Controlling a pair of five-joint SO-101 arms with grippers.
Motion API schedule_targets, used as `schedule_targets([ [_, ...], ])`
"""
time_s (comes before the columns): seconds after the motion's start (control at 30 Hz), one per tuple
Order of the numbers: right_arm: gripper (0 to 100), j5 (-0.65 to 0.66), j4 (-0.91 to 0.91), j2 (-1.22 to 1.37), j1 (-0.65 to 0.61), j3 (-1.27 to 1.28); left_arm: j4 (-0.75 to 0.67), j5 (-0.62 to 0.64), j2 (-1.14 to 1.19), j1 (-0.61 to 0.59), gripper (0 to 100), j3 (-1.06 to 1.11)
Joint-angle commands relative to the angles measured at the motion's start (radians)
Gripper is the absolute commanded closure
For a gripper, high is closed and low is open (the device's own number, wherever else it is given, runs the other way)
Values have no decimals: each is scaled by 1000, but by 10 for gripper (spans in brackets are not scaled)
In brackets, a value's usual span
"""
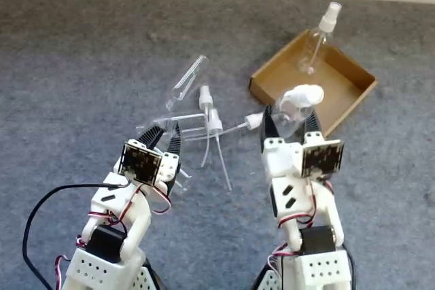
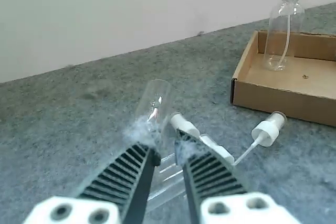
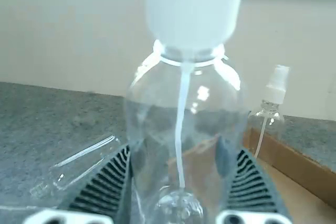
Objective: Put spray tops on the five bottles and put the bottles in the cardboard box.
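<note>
My right gripper (image 1: 291, 123) is shut on a clear bottle (image 1: 296, 106) with a white spray top on it, held tilted just in front of the cardboard box (image 1: 262, 85). Up close, the bottle (image 3: 184, 108) sits between the two jaws. A second capped bottle (image 1: 316, 45) stands in the box's far corner. My left gripper (image 1: 165, 137) hangs open by a narrow gap over clear bottles lying on the carpet (image 2: 167, 150). One uncapped bottle (image 1: 187, 78) lies beyond it. Three loose spray tops (image 1: 206, 98) (image 1: 215, 122) (image 1: 253, 121) lie between the arms.
Grey carpet covers the table, with a pale wall along the far side. The box (image 2: 273, 100) has low walls and bare floor in its near half. The spray tops' thin dip tubes (image 1: 221, 161) trail toward the arms.
</note>
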Motion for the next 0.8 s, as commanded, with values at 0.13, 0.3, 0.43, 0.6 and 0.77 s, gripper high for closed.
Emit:
schedule_targets([
  [0.13,871,9,-282,437,47,-180,60,11,-7,-8,995,19],
  [0.3,871,9,-443,699,81,-263,77,11,-7,-8,995,19],
  [0.43,871,9,-549,874,84,-312,80,9,-5,-10,995,19],
  [0.6,872,9,-648,1066,84,-407,80,9,-5,-13,995,19],
  [0.77,872,9,-720,1273,85,-536,80,9,-5,-13,995,19],
])
